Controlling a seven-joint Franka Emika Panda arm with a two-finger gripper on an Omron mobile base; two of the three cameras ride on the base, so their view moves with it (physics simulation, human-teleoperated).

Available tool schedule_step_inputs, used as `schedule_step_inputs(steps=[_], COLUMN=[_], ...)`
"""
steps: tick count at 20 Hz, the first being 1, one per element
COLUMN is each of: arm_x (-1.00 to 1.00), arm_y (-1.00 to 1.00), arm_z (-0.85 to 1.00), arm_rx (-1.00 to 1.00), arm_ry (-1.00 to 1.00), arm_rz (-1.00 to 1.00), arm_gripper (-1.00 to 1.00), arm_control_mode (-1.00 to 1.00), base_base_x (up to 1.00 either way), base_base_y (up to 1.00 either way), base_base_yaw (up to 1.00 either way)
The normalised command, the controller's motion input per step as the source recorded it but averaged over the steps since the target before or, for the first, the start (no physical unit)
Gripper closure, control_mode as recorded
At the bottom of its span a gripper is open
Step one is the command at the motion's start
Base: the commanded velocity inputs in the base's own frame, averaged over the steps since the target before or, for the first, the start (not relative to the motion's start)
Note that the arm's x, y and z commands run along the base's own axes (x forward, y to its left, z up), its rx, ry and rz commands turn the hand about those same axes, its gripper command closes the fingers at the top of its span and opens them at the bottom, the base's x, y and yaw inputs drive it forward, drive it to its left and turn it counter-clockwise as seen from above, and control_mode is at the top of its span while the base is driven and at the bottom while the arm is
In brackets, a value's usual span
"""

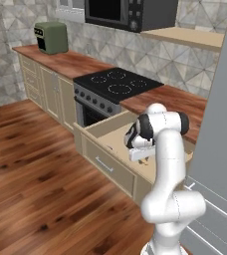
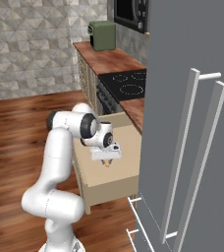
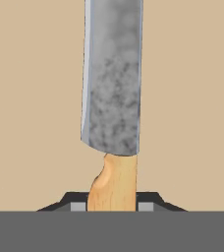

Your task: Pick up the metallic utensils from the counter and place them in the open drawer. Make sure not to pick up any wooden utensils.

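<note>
I have the gripper closed narrowly on the knife by its orange-tan handle, blade pointing away from the hand. It hangs over the open drawer, whose beige floor lies beneath.

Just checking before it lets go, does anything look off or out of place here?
Nothing stands out. The knife is clamped by its handle between the fingers, blade pointing away over the open drawer, where it belongs.
</note>
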Motion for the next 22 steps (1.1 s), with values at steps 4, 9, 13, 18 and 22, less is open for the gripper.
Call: schedule_step_inputs(steps=[4,9,13,18,22], arm_x=[0.29,0.14,0.00,-0.18,-0.85], arm_y=[0.00,0.00,0.01,0.00,0.00], arm_z=[-0.91,-0.20,0.89,1.00,1.00], arm_rx=[0.00,0.01,0.05,0.04,0.03], arm_ry=[-0.03,-0.03,-0.11,-0.17,-0.16], arm_rz=[0.16,0.02,-0.03,-0.01,0.00], arm_gripper=[1.00,-1.00,-1.00,-1.00,-1.00], arm_control_mode=[-1.00,-1.00,-1.00,-1.00,-1.00], base_base_x=[0.00,0.00,0.00,0.00,0.00], base_base_y=[0.00,0.00,0.00,0.00,0.00], base_base_yaw=[0.00,0.00,0.00,0.00,0.00])
